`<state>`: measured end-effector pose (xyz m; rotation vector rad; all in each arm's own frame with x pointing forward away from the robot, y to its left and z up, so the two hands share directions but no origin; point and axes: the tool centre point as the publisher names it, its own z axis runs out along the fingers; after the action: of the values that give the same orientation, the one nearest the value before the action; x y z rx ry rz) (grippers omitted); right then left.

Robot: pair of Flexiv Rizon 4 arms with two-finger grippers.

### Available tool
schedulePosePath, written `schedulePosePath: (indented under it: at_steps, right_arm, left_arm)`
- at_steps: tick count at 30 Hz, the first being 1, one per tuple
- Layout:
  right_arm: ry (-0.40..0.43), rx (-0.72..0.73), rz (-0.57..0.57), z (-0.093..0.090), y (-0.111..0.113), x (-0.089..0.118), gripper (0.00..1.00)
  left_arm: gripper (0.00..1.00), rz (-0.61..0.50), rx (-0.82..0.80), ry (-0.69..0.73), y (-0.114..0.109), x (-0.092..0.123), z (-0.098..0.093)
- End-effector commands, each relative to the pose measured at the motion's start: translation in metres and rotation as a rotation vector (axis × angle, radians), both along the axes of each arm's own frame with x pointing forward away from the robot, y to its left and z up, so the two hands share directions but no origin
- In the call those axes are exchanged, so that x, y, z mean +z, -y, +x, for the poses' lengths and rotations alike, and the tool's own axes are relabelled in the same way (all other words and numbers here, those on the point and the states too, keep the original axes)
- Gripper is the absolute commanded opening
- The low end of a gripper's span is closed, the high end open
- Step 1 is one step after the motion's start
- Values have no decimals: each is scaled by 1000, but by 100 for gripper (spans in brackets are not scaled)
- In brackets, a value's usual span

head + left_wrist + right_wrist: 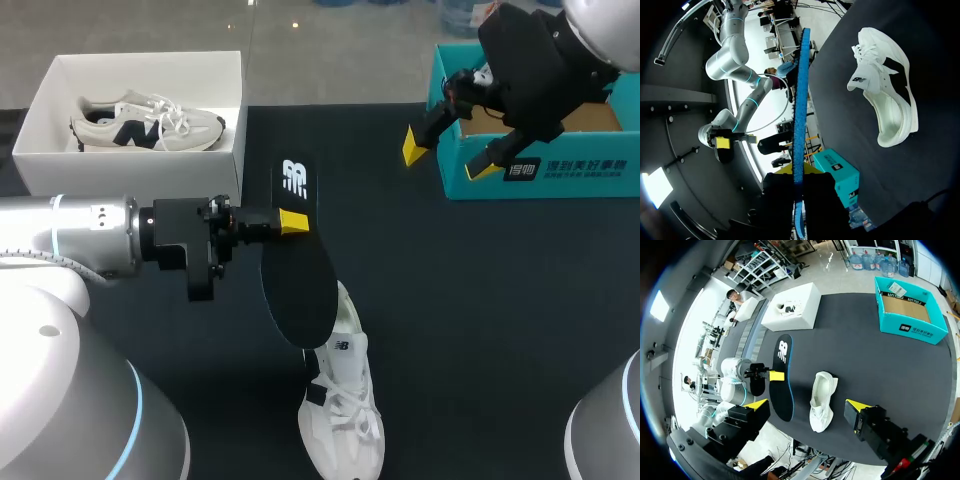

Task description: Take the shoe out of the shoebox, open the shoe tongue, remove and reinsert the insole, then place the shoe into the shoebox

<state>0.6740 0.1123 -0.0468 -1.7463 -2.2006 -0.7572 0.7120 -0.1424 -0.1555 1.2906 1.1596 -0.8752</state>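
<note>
Black matte table (450, 300) carries two open boxes: a white cardboard shoebox (130, 165) at the far left holding a cream-and-navy sneaker (150, 122), and a teal shoebox (540, 175) at the far right with a bare brown interior. A white lace-up sneaker (345, 410) lies near the front edge, well apart from both boxes. The left gripper (292, 222) is clamped on a black flat insole (298, 275) with a blue underside, held roughly level high above the table. The right gripper (448, 158) hangs at the teal shoebox's near-left corner, fingers apart, holding nothing
</note>
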Motion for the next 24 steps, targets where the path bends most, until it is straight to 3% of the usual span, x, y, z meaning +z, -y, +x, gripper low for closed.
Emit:
schedulePosePath:
  at_steps: [1, 15, 24]
  right_arm:
    - [79, -5, 188, -17, 19, -29, 100]
    - [108, 137, 404, -8, -5, -50, 100]
    - [-4, 269, 437, 7, -11, -46, 100]
  left_arm:
    - [0, -1, 3, 2, 1, -1, 0]
    - [0, -1, 3, 2, 1, -1, 0]
    - [0, -1, 3, 2, 1, -1, 0]
